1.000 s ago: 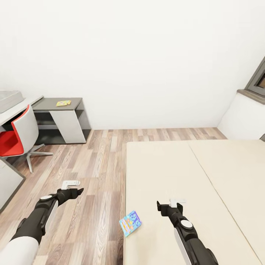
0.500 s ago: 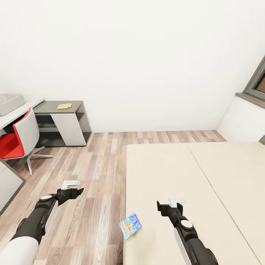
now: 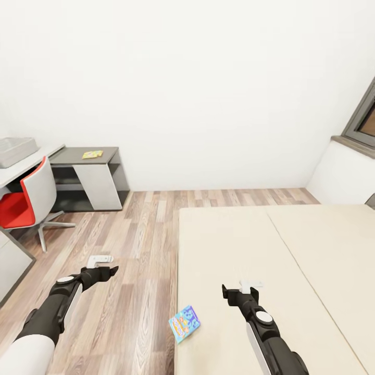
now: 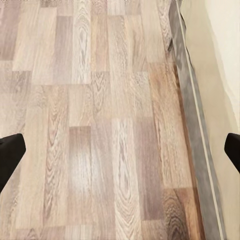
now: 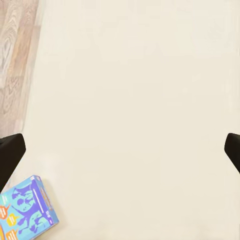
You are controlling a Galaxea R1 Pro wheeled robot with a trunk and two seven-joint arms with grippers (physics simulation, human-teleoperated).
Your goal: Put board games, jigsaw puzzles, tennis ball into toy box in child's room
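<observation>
White-walled room, wood-plank floor (image 3: 135, 234), cream bed (image 3: 260, 245) taking the right half of the head view. Right gripper (image 5: 120, 150): fingers spread wide, nothing between them, hanging over bare mattress; its wrist view shows a dark fingertip at each side edge. Left gripper (image 4: 120, 150): fingers likewise parted and empty, out over the floor beside the grey edge of the bed frame. Nearest task item is the small blue board game (image 3: 185, 323), lying flat at the bed's near left edge, one corner seeming to jut past the mattress toward the floor; it sits just off to the side of the right gripper, apart from it, and shows in the corner of the right wrist view (image 5: 27, 212). Judgement: a light, stiff cardboard box, likely slick printed faces, thin; best pinched across its narrow width at an edge, and the overhanging corner may give the fingers a way under. Soft mattress may let it tip or slide off if pushed. Farther out, the table (image 3: 83, 154) along the far left wall carries a flat yellow-green item (image 3: 92, 154), too small to identify surely, and the grey toy box (image 3: 15, 151) sits on the lighter top behind a red chair (image 3: 26, 200).
</observation>
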